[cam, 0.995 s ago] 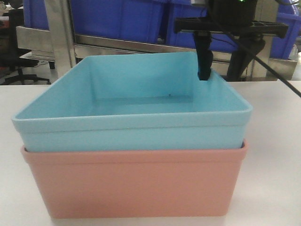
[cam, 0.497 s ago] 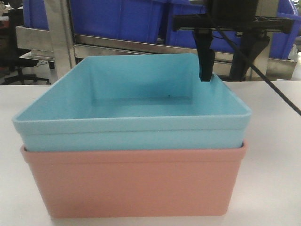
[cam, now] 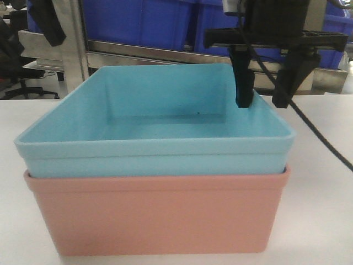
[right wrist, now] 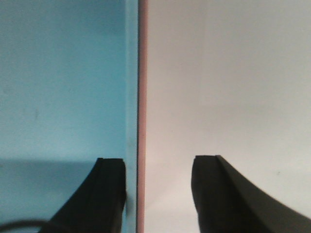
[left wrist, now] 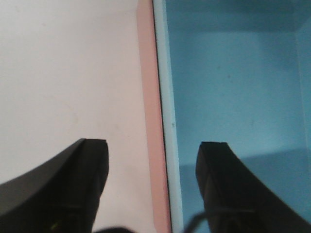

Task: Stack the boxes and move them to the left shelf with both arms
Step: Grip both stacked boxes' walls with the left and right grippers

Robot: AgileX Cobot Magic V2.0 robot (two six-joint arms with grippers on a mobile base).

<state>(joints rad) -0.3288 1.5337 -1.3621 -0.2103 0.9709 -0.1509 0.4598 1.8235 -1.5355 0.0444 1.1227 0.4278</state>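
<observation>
Jaws apart on both arms: the left gripper [left wrist: 154, 145] is still above one side wall and the right gripper [right wrist: 159, 161] straddles the other side wall of the light blue tub [cam: 165, 94], nested inside the pink tub [cam: 154, 215] on the near part of the white table [cam: 325, 187]. Empty and stiff, the stacked pair looks light but smooth-sided; the rolled rims at mid-side seem the surest hold. Dark blue bins [cam: 138, 22] fill a steel frame [cam: 71, 44] beyond.

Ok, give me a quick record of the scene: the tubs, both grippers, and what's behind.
blue tub: empty, nested in pink tub
pink tub: on white table, under the blue tub
left gripper: open, fingers still above the left rims
right gripper: open, fingers either side of the right rims
behind: steel rack, dark blue bins
stacking: done
</observation>
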